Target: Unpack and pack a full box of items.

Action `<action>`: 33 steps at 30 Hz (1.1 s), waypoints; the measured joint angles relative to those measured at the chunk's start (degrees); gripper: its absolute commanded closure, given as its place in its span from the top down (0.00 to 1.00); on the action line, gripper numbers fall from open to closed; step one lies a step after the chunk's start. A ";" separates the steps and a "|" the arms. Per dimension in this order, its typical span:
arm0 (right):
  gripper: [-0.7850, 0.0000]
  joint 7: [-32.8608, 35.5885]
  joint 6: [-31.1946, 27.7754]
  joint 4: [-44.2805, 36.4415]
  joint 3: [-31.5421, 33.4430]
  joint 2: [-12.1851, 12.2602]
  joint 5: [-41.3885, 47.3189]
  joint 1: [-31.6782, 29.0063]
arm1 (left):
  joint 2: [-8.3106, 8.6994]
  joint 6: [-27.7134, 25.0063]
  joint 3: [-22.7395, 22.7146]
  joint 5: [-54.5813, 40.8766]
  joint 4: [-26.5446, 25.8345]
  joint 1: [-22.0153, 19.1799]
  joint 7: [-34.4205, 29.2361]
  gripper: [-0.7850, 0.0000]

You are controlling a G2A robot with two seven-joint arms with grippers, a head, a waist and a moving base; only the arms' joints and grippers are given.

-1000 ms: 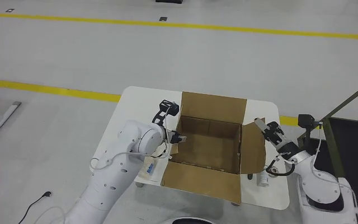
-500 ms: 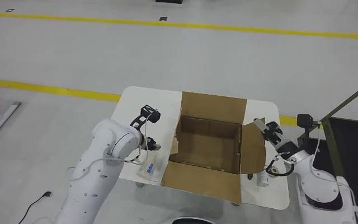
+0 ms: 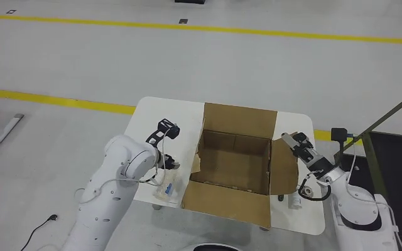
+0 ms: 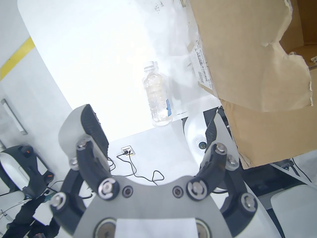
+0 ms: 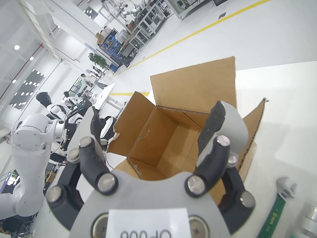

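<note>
An open cardboard box stands in the middle of the white table, flaps spread, and its inside looks bare. A clear plastic bottle with a white cap lies on its side near the table's front left edge, just left of the box. My left gripper hangs above the bottle, open, holding nothing. My right gripper is by the box's right flap, open and empty, facing into the box.
A wrench with a green handle lies on the table right of the box. A white cylindrical item sits near the front right corner. The box's left flap has a torn edge. Bare table lies at the back left.
My left arm has drawn back from the box's left wall to above the bottle, then held still. My right gripper has shifted slightly toward the box.
</note>
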 measured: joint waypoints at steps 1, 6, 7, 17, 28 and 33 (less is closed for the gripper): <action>1.00 0.03 -0.18 0.29 0.12 0.07 0.06 0.01 | 0.10 -1.13 0.09 0.11 0.51 -0.09 -0.14 1.00; 1.00 0.08 -0.80 1.57 0.85 0.43 0.67 -0.05 | 1.11 -4.60 0.52 -0.42 6.36 -0.98 -0.84 1.00; 1.00 0.08 -0.86 1.73 0.96 0.50 0.74 -0.11 | 1.39 -4.83 0.56 -0.39 7.49 -1.05 -0.54 1.00; 1.00 1.98 -0.57 3.09 1.65 1.34 0.07 0.42 | 3.12 -9.03 3.76 -1.11 15.53 -0.61 3.80 1.00; 1.00 4.46 -0.06 4.45 1.85 2.31 -0.50 2.98 | 2.38 -4.90 7.40 -0.67 23.27 -1.65 8.36 1.00; 1.00 5.09 0.06 4.28 1.39 2.68 -0.59 3.87 | 1.53 -0.66 9.34 -1.02 28.98 -3.61 9.20 1.00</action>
